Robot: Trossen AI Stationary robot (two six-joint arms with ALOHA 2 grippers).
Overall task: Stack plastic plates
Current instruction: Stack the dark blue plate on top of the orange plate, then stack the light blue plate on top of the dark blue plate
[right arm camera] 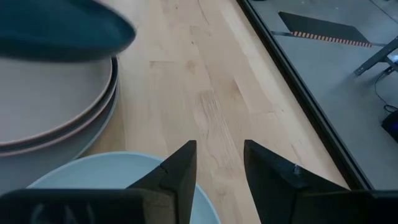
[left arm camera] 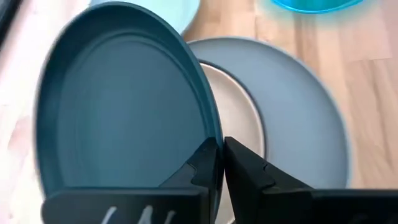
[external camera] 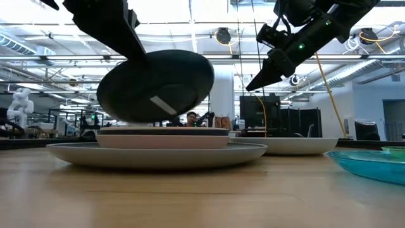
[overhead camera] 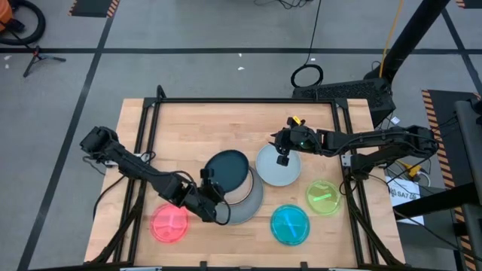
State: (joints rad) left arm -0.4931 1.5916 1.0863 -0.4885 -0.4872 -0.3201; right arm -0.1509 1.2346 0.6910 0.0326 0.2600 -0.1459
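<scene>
My left gripper (overhead camera: pixel 208 185) (left arm camera: pixel 222 158) is shut on a dark teal plate (overhead camera: pixel 228 170) (external camera: pixel 155 85), which hangs tilted over a stack. The stack has a peach-pink plate (left arm camera: pixel 239 115) on top and the large grey plate (overhead camera: pixel 247 207) (external camera: pixel 158 154) at the bottom, resting on the table. My right gripper (overhead camera: pixel 284 156) (right arm camera: pixel 221 162) is open and hovers above the pale blue plate (overhead camera: pixel 277 172) (right arm camera: pixel 106 180), touching nothing. The red (overhead camera: pixel 171 223), cyan (overhead camera: pixel 290 224) and green (overhead camera: pixel 324 197) plates lie singly along the near side. My left gripper pinches the dark teal plate's rim (left arm camera: pixel 214 134) between its two fingers, one on the plate's upper face and one underneath. The fingers come from the table's left-near side, slanting down. The plate is lifted and tilted above the stack (external camera: pixel 161 136).
The pale blue plate (external camera: pixel 297 145) sits right of the stack, close to the grey plate's rim. Bare wood lies along the table's far side (overhead camera: pixel 226 120). Black frame rails (overhead camera: pixel 147 132) border the table's left and right edges. A person shows far off in the room (external camera: pixel 191 118).
</scene>
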